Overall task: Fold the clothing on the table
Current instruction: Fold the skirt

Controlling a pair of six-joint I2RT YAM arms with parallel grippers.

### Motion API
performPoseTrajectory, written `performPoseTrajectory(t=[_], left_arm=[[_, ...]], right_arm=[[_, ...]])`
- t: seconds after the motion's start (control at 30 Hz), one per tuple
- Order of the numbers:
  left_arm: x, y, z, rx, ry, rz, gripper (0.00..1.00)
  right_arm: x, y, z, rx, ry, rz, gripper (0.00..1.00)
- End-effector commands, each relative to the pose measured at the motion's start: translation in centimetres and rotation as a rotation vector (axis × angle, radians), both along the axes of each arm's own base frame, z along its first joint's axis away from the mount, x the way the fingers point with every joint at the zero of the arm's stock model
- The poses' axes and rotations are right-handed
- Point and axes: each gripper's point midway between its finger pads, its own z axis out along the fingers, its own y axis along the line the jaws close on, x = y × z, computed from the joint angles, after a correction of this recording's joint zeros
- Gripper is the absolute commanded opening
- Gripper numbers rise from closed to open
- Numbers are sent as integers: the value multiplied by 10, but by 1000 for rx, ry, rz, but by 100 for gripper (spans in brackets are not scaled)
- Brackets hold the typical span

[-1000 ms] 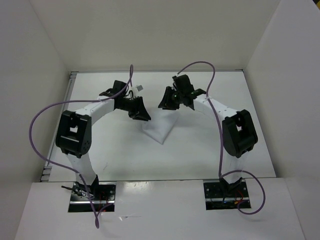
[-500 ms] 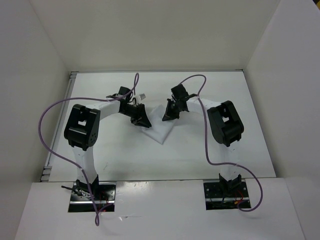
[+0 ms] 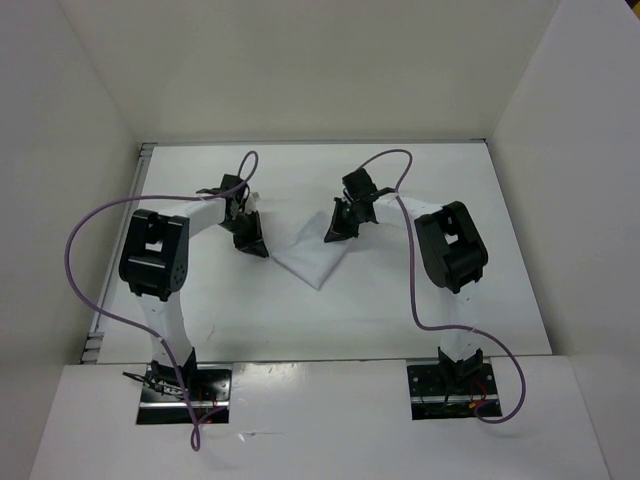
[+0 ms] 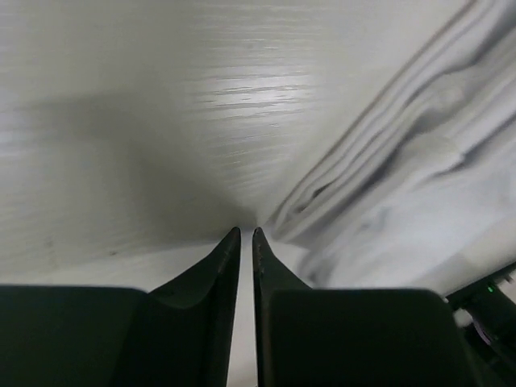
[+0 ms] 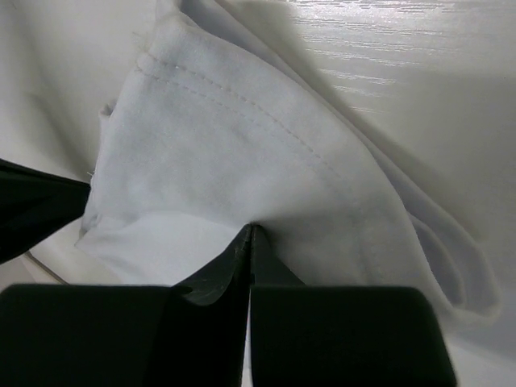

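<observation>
white walls box in a glossy white table [image 3: 200,300], and on it the cloth [image 3: 312,262] lies between the two claws, its pointed end toward the arm bases. from above it reads as a rough triangle rather than a flat square. the left wrist view shows several stacked edges running off ahead and to the right of the tips. so we judge that the folding is all but done, if not neat: the surface is rumpled and one hemmed flap stands loose. what is left, as we see it, is to let go and draw the arms back from the folded cloth. the right claw [image 5: 251,230] is pressed together, and the fabric bunches right at its tips with the hemmed flap rising just beyond them, so we take it to be pinching the cloth. the left claw [image 4: 247,232] is narrowed to a thin slit. the cloth's corner sits at its tips or just ahead and to the right of them, and we cannot tell whether any fabric is caught in it.
</observation>
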Motion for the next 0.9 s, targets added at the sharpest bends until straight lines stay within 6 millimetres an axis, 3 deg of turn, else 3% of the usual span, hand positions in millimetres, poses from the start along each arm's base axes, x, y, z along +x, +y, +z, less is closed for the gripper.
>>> performPoseTrajectory(t=[0.0,0.1,0.13,0.17,0.2,0.23,0.27,0.3,0.33,0.37,0.4,0.43,0.47,0.53,0.57,0.63,0.67,0.7,0.73,0.8,0.87], left_arm=[[9,26,17,122,-70,36,17],[18,13,75,-18,-188,33,25],[20,6,110,-69,-278,6,36],[23,3,128,-93,-337,-2,40],[19,1,155,-121,-418,-13,44],[13,-5,166,-170,-445,-27,48],[8,-8,164,-198,-462,-15,54],[0,-10,177,-230,-509,-22,56],[-4,-13,178,-256,-529,-25,57],[-12,-13,171,-265,-498,-3,57],[-23,-11,159,-262,-477,-1,57],[-32,-17,154,-276,-453,-10,57],[-43,-22,155,-288,-446,-14,57],[-61,-22,142,-296,-422,-6,57],[-71,-21,153,-308,-460,-3,57],[-81,-13,150,-275,-474,32,58],[-87,-10,164,-274,-523,37,58],[-94,-6,162,-255,-517,35,58],[-98,-1,171,-251,-548,47,58],[-105,5,170,-230,-548,55,58],[-110,9,174,-227,-576,57,58]], right_arm=[[-4,-5,11,-3,-4,0,1],[-1,-13,45,-9,-92,-29,3],[-2,-16,74,8,-166,-33,7],[-3,-20,89,10,-203,-45,21],[-8,-25,98,6,-228,-44,27],[-10,-26,113,23,-264,-46,34],[-14,-30,141,43,-331,-49,41],[-20,-33,146,48,-342,-49,47],[-26,-38,151,55,-338,-50,50],[-31,-40,168,74,-376,-52,52],[-42,-43,163,72,-351,-43,54],[-52,-45,170,87,-359,-34,54],[-62,-49,159,82,-331,-42,61],[-83,-55,161,93,-317,-28,70],[-95,-60,152,84,-285,-34,70],[-110,-72,149,65,-272,-59,71],[-121,-82,154,69,-300,-75,72],[-127,-83,158,89,-303,-94,86],[-136,-87,152,91,-292,-102,91],[-149,-89,167,155,-329,-112,91],[-157,-92,164,173,-332,-127,91]])
